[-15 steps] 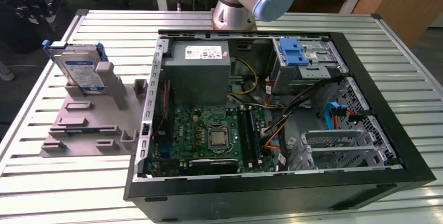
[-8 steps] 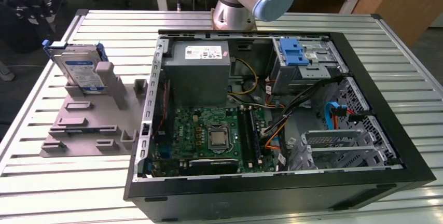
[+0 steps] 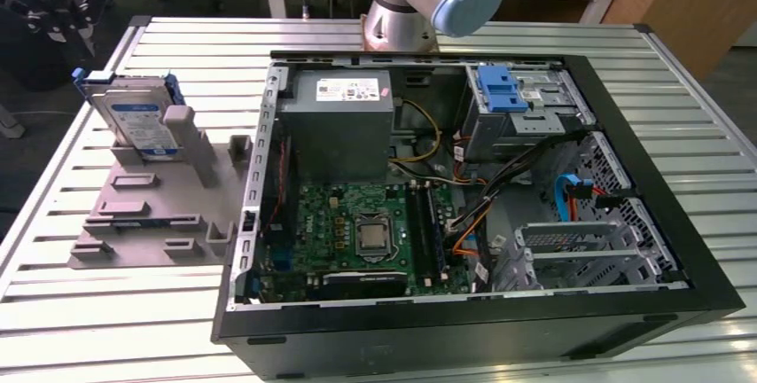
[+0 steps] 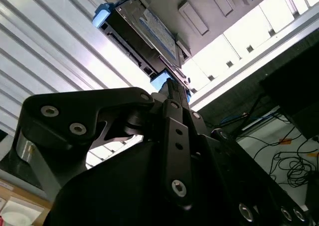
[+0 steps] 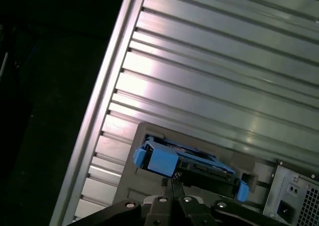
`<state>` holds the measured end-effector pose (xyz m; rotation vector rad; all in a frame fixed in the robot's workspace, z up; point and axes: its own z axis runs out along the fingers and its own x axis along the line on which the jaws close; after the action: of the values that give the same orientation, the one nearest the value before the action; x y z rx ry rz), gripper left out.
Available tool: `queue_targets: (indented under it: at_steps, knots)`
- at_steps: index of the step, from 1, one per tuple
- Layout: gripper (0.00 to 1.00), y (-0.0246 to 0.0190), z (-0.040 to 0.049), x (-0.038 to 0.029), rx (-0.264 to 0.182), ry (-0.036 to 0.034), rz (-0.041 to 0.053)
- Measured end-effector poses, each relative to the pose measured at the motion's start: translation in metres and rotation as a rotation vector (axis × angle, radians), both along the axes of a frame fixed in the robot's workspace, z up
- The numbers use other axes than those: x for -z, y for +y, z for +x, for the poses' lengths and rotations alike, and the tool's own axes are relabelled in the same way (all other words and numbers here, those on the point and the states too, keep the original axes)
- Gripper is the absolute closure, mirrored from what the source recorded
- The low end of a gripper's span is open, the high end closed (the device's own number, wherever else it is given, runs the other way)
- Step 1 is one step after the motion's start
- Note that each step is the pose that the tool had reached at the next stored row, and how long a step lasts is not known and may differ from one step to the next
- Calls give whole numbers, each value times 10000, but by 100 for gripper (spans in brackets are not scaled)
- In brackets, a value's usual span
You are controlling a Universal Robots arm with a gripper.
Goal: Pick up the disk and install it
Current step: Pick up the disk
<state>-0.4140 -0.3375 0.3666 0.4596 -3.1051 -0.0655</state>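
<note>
The disk stands on edge in a grey holder on the slatted table, at the exterior view's left, beside the open computer case. It is silver-grey with a white and blue label and a blue frame. My gripper hangs above and beyond the disk, near the table's far left corner, apart from it. In the first wrist view the disk lies just past my gripper, whose fingers are shut together on nothing. The second wrist view shows the disk beyond my gripper.
Inside the case sit a grey power-supply box, a green motherboard, loose cables and a drive cage with a blue latch. The arm's base stands behind the case. The table edge runs close to the holder.
</note>
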Motion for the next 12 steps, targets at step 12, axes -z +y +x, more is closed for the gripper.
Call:
queue_targets:
  at_steps: [12]
  knots:
    - [89,0,0,10,-1851,-1,-2]
